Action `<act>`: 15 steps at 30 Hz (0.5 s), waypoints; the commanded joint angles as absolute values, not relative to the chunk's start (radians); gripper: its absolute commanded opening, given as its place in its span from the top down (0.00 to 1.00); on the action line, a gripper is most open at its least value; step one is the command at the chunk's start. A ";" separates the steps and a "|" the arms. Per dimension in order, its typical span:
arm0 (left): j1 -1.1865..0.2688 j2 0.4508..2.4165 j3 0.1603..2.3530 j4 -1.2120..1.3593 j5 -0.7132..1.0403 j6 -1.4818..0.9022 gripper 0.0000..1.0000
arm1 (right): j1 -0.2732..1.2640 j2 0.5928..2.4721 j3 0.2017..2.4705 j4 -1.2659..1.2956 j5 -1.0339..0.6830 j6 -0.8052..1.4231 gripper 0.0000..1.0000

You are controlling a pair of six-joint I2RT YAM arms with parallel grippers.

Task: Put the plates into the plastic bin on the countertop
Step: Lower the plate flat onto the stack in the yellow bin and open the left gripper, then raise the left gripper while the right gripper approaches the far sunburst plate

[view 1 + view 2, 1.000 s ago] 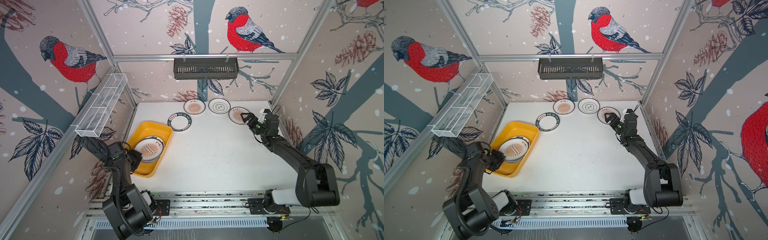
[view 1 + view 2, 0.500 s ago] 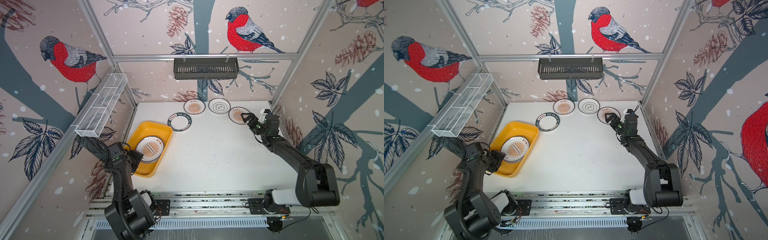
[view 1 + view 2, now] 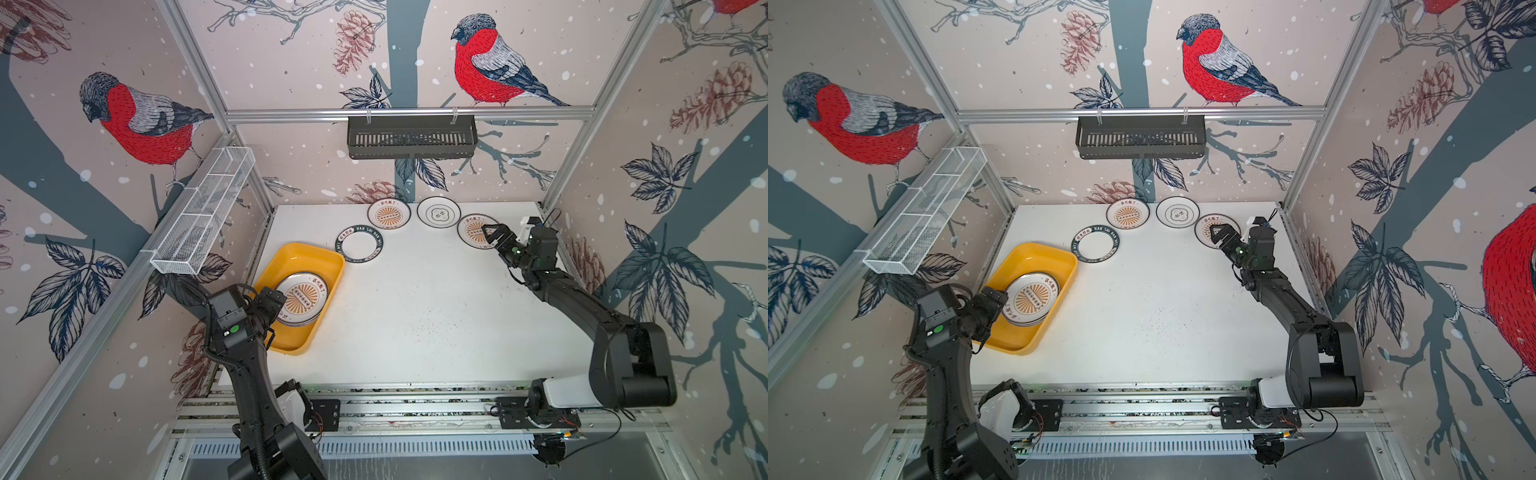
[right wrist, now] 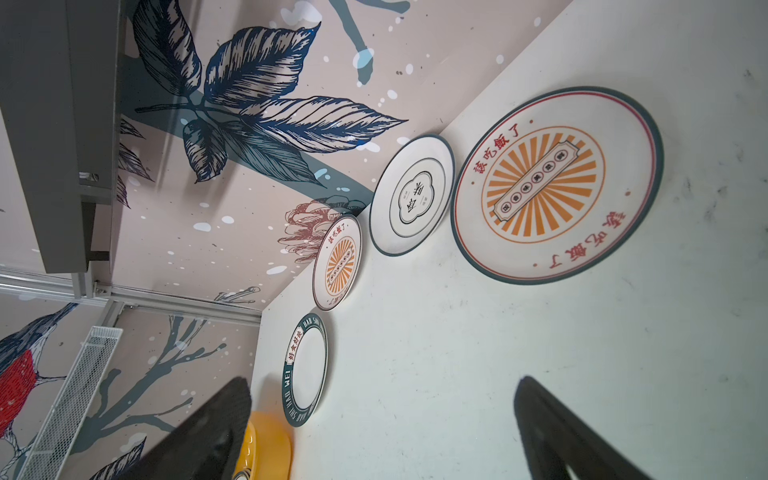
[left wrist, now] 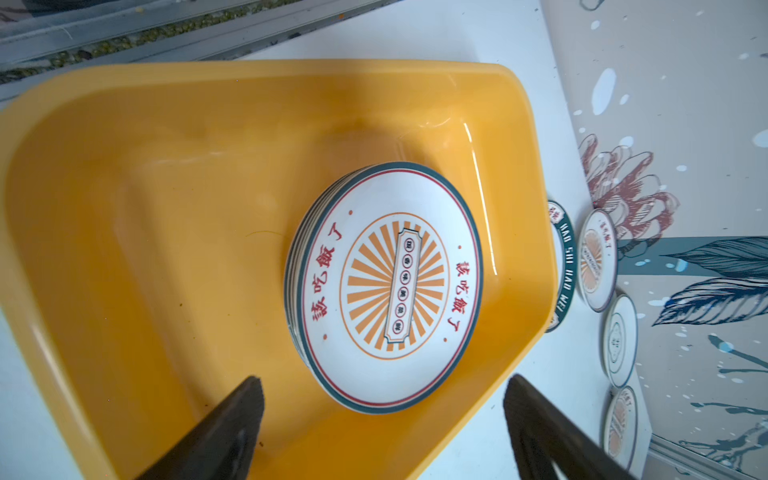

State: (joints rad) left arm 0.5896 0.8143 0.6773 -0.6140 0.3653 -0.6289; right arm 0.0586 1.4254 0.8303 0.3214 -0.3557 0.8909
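Observation:
The yellow plastic bin (image 3: pixel 309 249) sits at the left of the countertop (image 3: pixel 415 311) and holds a stack of plates (image 3: pixel 302 297) topped by an orange sunburst one (image 5: pixel 390 286). My left gripper (image 3: pixel 272 301) hangs open over the bin's left side, empty, just short of the stack. Four plates lie on the countertop at the back: a green lettered-rim plate (image 3: pixel 359 244), a sunburst plate (image 3: pixel 389 213), an emblem plate (image 3: pixel 438 212) and another sunburst plate (image 3: pixel 469 228). My right gripper (image 3: pixel 492 235) is open and empty at that last plate's (image 4: pixel 557 183) near edge.
A black slatted basket (image 3: pixel 411 137) hangs on the back rail. A white wire-mesh basket (image 3: pixel 203 216) runs along the left wall above the bin. Aluminium rails (image 3: pixel 415 409) border the front edge. Walls close in on three sides.
My left gripper has opened and let go of the sunburst plate, which now lies flat on the stack in the bin. The right gripper has stayed put.

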 commanded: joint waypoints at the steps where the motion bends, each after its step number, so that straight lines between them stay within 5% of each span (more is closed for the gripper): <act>1: 0.591 0.752 0.686 -0.630 0.395 -0.667 0.05 | 0.058 1.439 0.852 0.333 -0.346 0.899 0.00; 15: 0.551 0.627 0.731 -0.450 0.677 -0.658 0.04 | 0.052 1.457 0.900 0.278 -0.296 0.896 0.01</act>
